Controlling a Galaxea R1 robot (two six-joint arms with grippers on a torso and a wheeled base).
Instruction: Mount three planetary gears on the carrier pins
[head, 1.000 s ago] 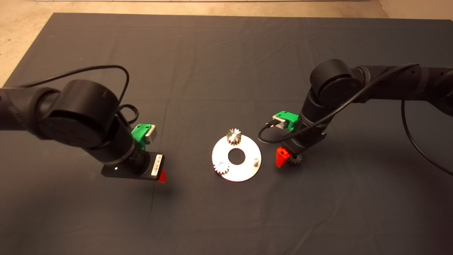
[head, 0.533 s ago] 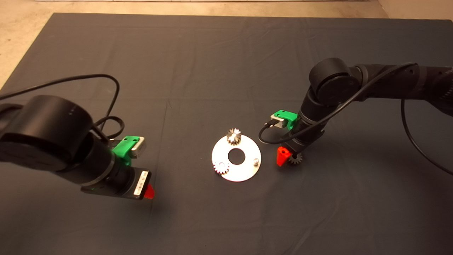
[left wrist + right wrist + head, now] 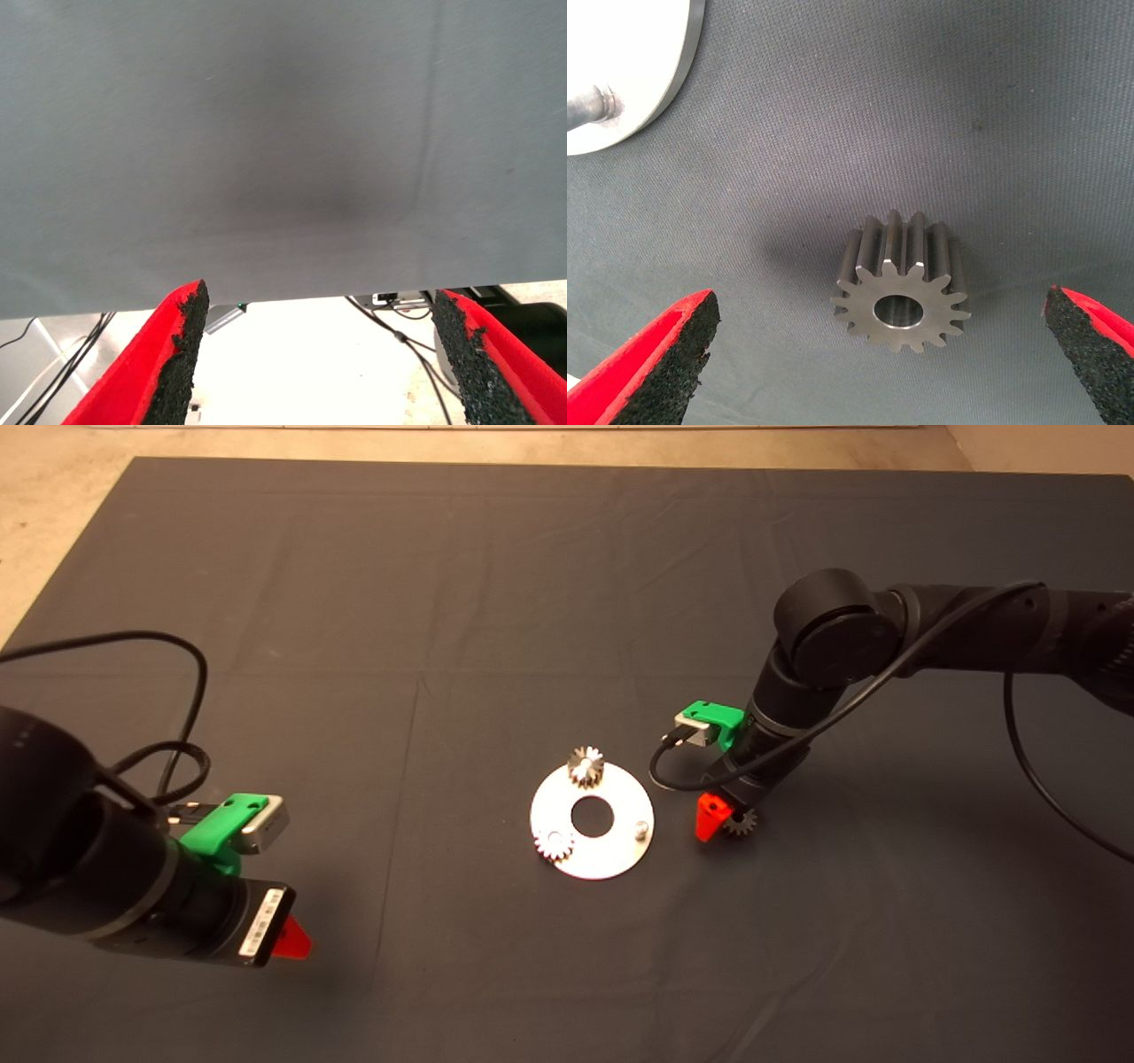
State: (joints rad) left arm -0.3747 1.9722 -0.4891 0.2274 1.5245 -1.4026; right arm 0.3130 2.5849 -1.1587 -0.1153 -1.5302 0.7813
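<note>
gear (image 3: 902,285) lies between open right claw (image 3: 886,372) fingers, half hidden overhead.

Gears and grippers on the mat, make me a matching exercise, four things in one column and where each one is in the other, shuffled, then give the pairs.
Things
1. loose gear
2. bare pin
3. left gripper
4. far gear

Places
A. on the silver disc, no gear on it
B. on the mat between the open fingers of the right gripper
C. seated at the disc's far rim
D. over bare mat at the lower left, open

Pairs: 1-B, 2-A, 3-D, 4-C
</note>
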